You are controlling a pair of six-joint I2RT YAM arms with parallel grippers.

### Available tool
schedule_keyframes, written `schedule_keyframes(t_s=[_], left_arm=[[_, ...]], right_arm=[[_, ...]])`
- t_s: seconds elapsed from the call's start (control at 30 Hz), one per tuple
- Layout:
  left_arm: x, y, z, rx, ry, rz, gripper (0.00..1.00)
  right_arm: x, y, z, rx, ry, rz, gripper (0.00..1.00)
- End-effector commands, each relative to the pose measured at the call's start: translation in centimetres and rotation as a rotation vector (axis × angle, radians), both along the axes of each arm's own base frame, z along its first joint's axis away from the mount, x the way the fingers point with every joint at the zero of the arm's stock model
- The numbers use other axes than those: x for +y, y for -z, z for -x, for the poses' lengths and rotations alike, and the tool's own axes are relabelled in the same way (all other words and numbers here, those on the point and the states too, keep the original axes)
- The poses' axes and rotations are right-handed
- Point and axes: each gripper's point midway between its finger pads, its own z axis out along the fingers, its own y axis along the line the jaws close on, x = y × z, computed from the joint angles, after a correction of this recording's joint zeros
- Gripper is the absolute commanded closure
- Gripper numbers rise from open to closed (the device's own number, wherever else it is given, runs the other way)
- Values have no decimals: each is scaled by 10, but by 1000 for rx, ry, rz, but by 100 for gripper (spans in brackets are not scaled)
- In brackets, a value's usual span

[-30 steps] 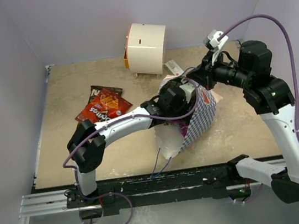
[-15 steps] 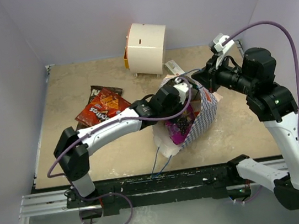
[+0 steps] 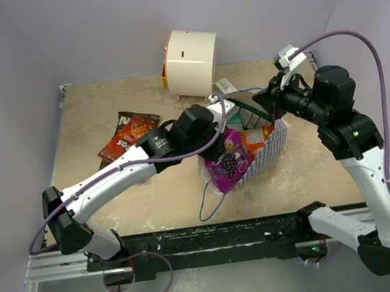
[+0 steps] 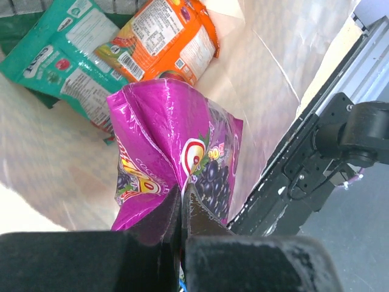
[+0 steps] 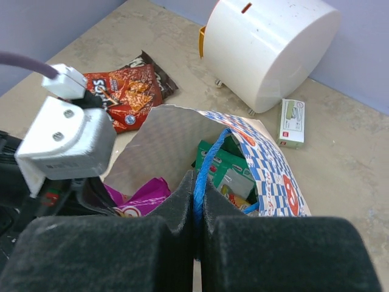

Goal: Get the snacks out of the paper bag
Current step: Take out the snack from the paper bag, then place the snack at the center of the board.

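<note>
The paper bag (image 3: 272, 148), white with blue checks, lies open on the table; its inside shows in the right wrist view (image 5: 164, 146). My left gripper (image 4: 181, 196) is shut on the purple snack packet (image 4: 170, 146), held at the bag's mouth (image 3: 228, 162). Inside the bag lie a teal packet (image 4: 64, 58) and an orange packet (image 4: 164, 33); green packets show in the right wrist view (image 5: 228, 167). My right gripper (image 5: 196, 182) is shut on the bag's blue string handle (image 5: 209, 155) and holds that side up. A red chips bag (image 3: 129, 135) lies on the table to the left.
A white cylindrical appliance (image 3: 190, 61) stands at the back, also seen in the right wrist view (image 5: 267, 48). A small white box (image 5: 293, 123) lies beside it. The other blue handle (image 3: 207, 204) trails toward the black front rail (image 3: 215, 236).
My left gripper has drawn back left out of the bag with the purple packet, which now shows at the bag's mouth. The bag's inside has opened to view. The right arm has hardly moved.
</note>
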Motion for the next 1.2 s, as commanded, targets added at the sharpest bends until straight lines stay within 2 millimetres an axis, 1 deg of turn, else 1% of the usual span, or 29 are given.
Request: schedule_keyframes(t_s=[0.0,0.17,0.23,0.33,0.43,0.53,0.73,0.87,0.97,1.07,1.17], left_arm=[[12,-78,1,-60,-60,128,100],[38,-110,-1,-76,-149,108,100],[49,-122,-2,-57,-194,110,100],[65,-144,-4,5,-239,150,100],[81,-167,-3,0,-263,193,100],[99,-178,-6,-10,-314,186,100],[139,-186,-20,-35,-461,124,100],[169,-188,-34,-69,-588,114,100],[189,-179,-52,-78,-675,81,100],[203,-166,-74,-71,-731,49,100],[213,-151,-101,-85,-761,20,100]], right_arm=[[-4,-19,-4,-84,33,-19,100],[-9,-21,-8,-99,67,-28,100],[-9,-22,-8,-100,76,-37,100],[-11,-22,-10,-100,92,-46,100],[-16,-21,-12,-103,123,-44,100],[-15,-16,-11,-89,121,-45,100],[-11,-7,-5,-67,77,-17,100],[-11,-7,0,-68,60,-1,100],[-12,-10,4,-79,53,1,100],[-11,-10,9,-83,40,-2,100],[-11,-13,13,-81,32,-4,100]])
